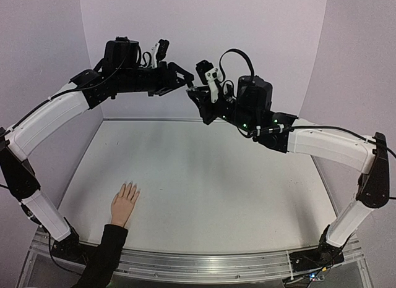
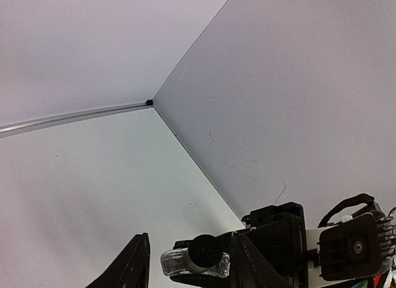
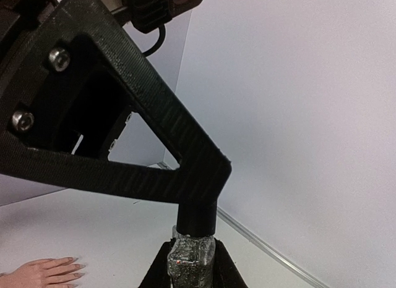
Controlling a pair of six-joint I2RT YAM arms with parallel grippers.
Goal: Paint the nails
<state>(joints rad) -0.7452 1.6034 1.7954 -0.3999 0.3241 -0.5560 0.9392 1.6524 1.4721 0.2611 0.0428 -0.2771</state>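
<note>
Nails: tiny tips on peach hand, lying flat on table at seven o'clock, fingers spread toward twelve.
Bottle: up in the air at twelve o'clock, well apart from the hand.
Right gripper: clamped on the bottle's glass body.
Left gripper: jaws spread, black cap between them, one finger touching it.

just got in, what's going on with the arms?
Both arms are raised above the table, meeting mid-air. The right hand clamps a small glass bottle. The left hand is at its black cap, grip unclear. The mannequin hand lies flat near the table's front left, neither arm near it.
</note>
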